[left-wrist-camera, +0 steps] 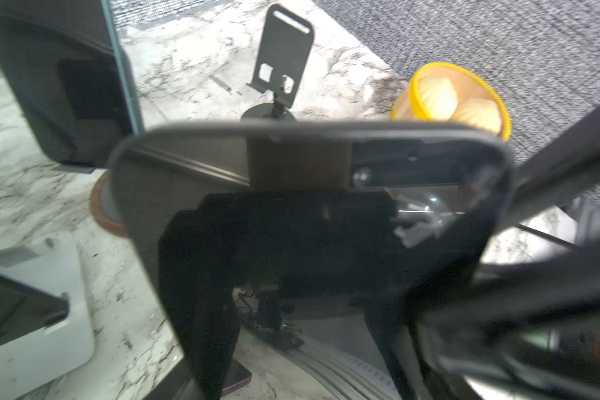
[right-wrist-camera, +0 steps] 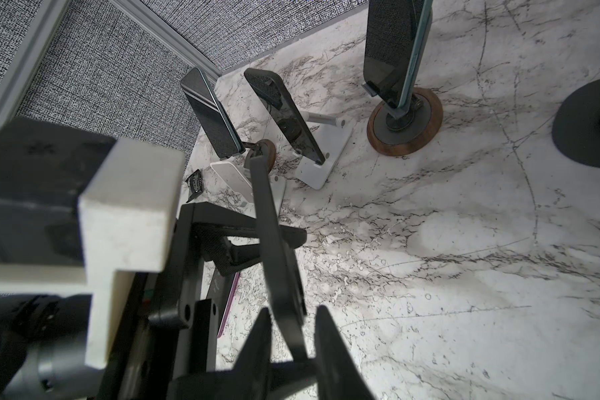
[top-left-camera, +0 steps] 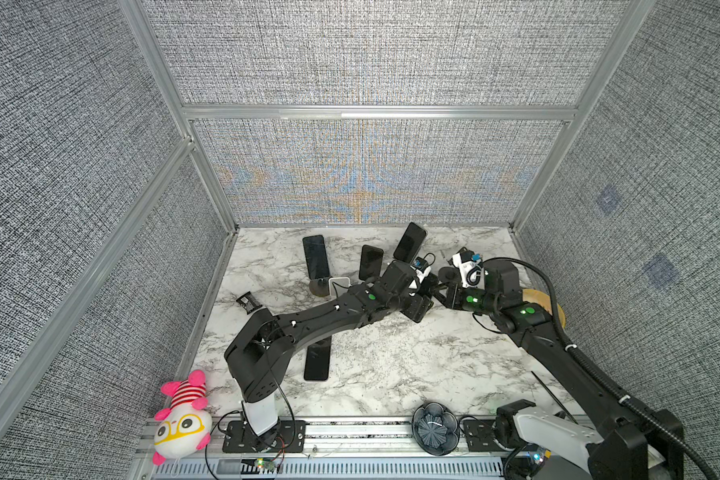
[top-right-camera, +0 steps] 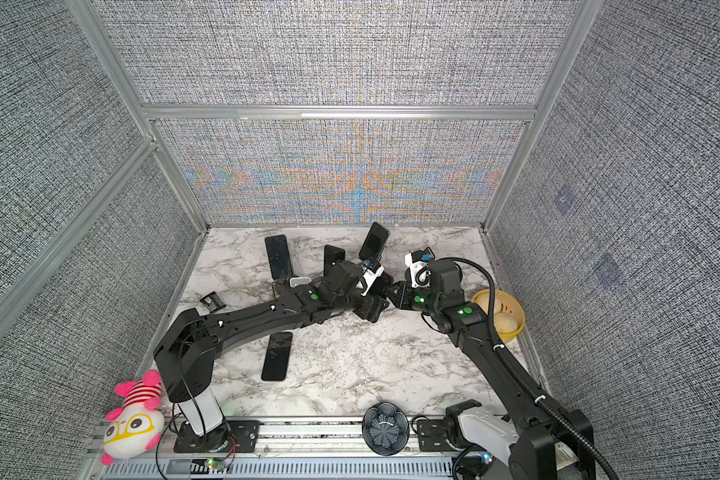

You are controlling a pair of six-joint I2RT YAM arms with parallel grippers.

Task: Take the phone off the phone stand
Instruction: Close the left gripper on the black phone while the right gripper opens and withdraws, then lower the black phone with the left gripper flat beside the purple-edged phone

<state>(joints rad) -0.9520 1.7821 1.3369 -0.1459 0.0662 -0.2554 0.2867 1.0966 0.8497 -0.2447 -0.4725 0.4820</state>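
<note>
Right wrist view is giving the clearest look. The phone [right-wrist-camera: 267, 207] is hanging edge-on in mid-air over the marble table [right-wrist-camera: 430, 242], not sitting on any stand, with both grippers at it. The right gripper [right-wrist-camera: 293, 311] is straddling the phone's near end. Its jaws are standing a bit apart with a sliver of table showing on one side, so it's looking loose rather than clamped. The left gripper [right-wrist-camera: 278, 249] is coming in from the side and looks to be grasping the phone further along, with a finger sitting on each side of it.

Left wrist view is pretty much all phone, its dark glass filling the frame right in front of the lens. Behind it the dark phone stand [left-wrist-camera: 284, 52] is standing empty on its round base. A yellow basket [left-wrist-camera: 414, 93] of pale buns [left-wrist-camera: 433, 97] is sitting near it, off to one side.

Both top views are showing the two arms meeting nose to nose toward the back of the table, but the wrists are hiding the phone there. Another phone [right-wrist-camera: 392, 45] is leaning on a wood-based stand [right-wrist-camera: 406, 121]. A spare phone [top-left-camera: 317, 361] is lying flat on the table, partly under the left arm.
</note>
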